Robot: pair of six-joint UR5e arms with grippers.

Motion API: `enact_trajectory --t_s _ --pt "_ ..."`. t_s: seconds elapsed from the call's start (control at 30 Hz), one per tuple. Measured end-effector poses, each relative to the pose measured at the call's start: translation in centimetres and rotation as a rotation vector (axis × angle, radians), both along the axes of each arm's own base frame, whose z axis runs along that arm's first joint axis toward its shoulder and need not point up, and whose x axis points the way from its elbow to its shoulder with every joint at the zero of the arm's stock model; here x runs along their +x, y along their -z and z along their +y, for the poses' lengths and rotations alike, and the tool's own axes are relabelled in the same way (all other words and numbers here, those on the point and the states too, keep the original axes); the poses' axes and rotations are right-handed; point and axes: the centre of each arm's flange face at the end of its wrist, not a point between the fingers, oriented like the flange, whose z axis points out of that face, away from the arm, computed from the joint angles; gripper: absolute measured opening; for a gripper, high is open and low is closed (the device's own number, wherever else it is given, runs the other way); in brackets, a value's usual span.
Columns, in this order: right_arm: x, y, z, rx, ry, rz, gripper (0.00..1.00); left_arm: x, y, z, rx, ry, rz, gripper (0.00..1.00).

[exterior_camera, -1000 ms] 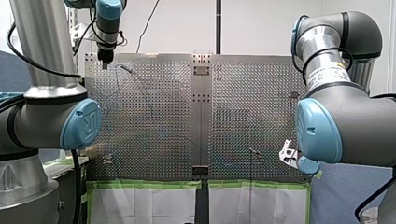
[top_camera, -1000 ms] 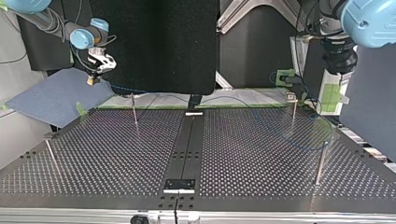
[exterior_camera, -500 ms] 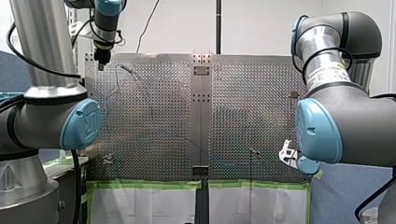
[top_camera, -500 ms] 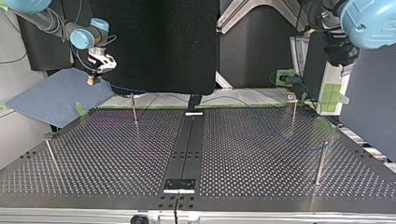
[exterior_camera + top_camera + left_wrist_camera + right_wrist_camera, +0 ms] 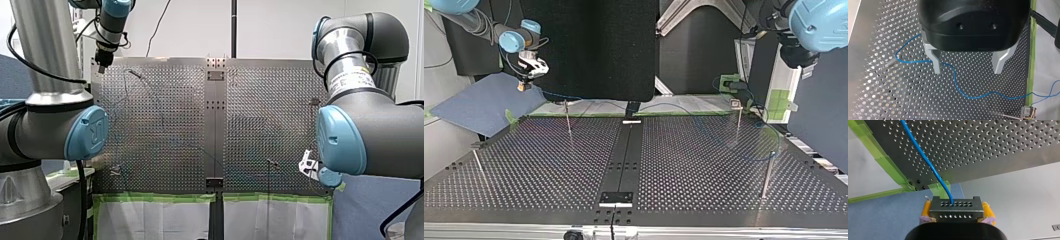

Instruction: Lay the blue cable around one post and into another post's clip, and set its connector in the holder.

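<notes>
The blue cable point(image 5: 965, 93) lies slack on the perforated table and loops around a thin post point(image 5: 892, 62). It runs on past a post with a clip point(image 5: 1026, 111). My left gripper point(image 5: 968, 68) hovers high above the cable, its metal fingers point(image 5: 937, 65) wide open and empty. It stands over the far left corner point(image 5: 101, 66) in the front view. My right gripper point(image 5: 956, 216) is shut, its yellow pads clamping the dark connector point(image 5: 956, 210) where the cable point(image 5: 923, 155) enters. It hangs off the table's corner point(image 5: 524, 84) above a blue mat.
Thin upright posts stand on the table point(image 5: 568, 118) point(image 5: 738, 118) point(image 5: 767, 172) point(image 5: 478, 166). A dark centre rail point(image 5: 624, 155) carries a black bracket point(image 5: 616, 198) near the top view's front edge. Green tape point(image 5: 885, 162) lines the table edge, and a blue mat point(image 5: 479, 102) lies beside it.
My left arm has shifted sideways toward the far left corner in the front view; in the top view it has slid up and right. The right arm and connector have not moved.
</notes>
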Motion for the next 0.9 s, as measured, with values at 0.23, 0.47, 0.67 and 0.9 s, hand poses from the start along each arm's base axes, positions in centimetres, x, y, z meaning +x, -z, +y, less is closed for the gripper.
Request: enact_trajectory --t_s 0.23,0.47,0.67,0.9 --pt "-0.01 -0.01 -0.02 -0.001 0.0 0.0 0.0 -0.02 -0.02 0.02 0.002 -0.001 0.0 1.0" --pt "0.0 -0.02 -0.03 -0.001 0.0 0.0 0.0 -0.01 -0.04 0.01 0.0 -0.001 -0.003 1.0" --pt "0.0 -0.03 -0.04 -0.001 0.0 0.0 0.0 0.12 -0.04 0.0 -0.001 -0.002 -0.012 1.0" --pt "0.02 -0.03 -0.04 -0.001 0.0 0.0 0.0 0.11 -0.06 0.0 -0.002 -0.002 -0.014 1.0"
